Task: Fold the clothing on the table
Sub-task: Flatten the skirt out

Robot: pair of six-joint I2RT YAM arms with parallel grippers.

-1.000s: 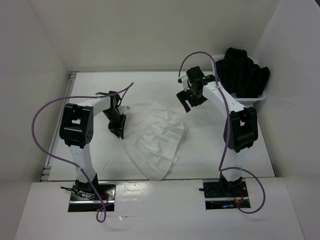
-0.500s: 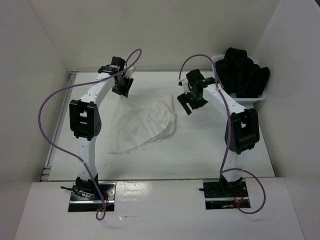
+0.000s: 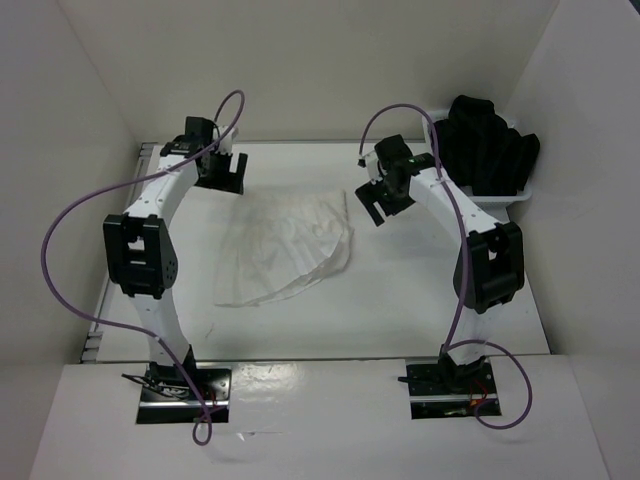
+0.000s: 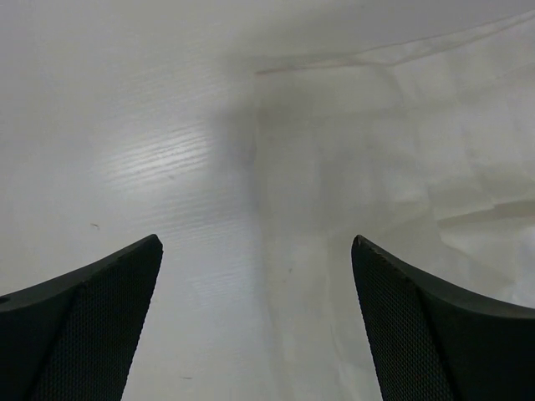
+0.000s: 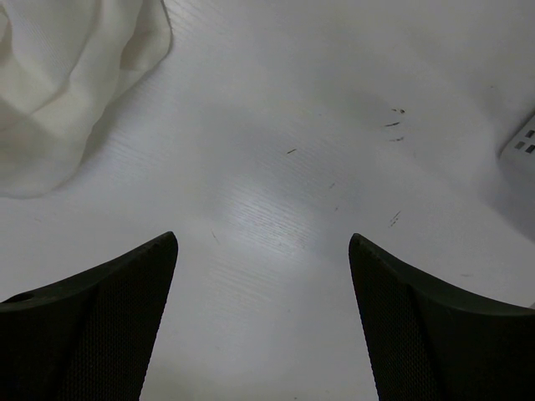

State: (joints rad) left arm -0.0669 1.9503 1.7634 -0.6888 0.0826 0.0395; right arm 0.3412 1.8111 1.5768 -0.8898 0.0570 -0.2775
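The clothing [image 3: 285,245], a white pleated fan-shaped garment, lies spread and wrinkled on the table [image 3: 410,300], left of centre. My left gripper [image 3: 222,172] hovers open just beyond the garment's far left corner, holding nothing. In the left wrist view the gripper [image 4: 257,240] stands wide over the clothing's [image 4: 401,167] straight left edge. My right gripper [image 3: 380,205] is open beside the garment's far right corner. In the right wrist view the gripper [image 5: 263,236] is over bare table, and the clothing [image 5: 67,75] fills the upper left.
A white basket [image 3: 515,198] heaped with black garments [image 3: 485,140] stands at the far right corner of the table; its corner [image 5: 522,142] shows at the right wrist view's edge. A grey rail [image 3: 100,320] runs along the table's left edge. White walls enclose the table.
The left gripper carried the garment's edge from the middle toward the far left, spreading the fabric out, then opened and let go. The right arm hardly moved.
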